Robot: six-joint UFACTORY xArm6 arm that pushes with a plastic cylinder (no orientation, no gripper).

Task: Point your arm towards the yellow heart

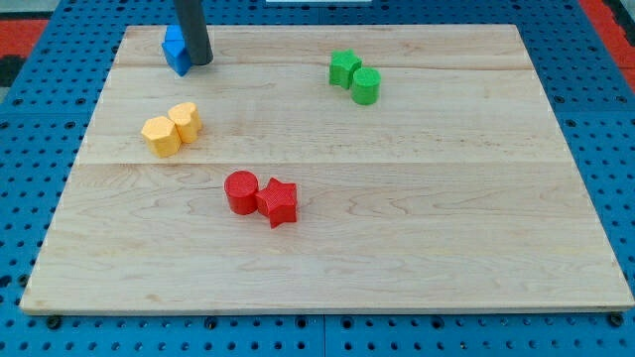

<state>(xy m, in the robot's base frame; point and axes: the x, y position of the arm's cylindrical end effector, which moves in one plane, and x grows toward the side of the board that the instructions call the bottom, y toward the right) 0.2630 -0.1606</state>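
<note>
In the camera view my tip (201, 61), a bare rod with no hand to open or hold anything, touches a blue block (176, 51) at the desk's (417, 218) eleven o'clock. The approach looks barely begun: the yellow heart (185, 120), touching a second yellow block (161, 136), lies near, toward six o'clock, so I'd slide that way.

Dark rod near-upright, my tip (200, 61) at view's top left.

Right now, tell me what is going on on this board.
A single robot arm with a dark rod is working on a wooden board. My tip sits near the view's top left, right beside the blue block on its right. The two yellow blocks, touching each other, lie below it toward the view's bottom; the right-hand one is the heart. Two green blocks sit at the upper right, and a red cylinder touches a red star near the middle.
</note>
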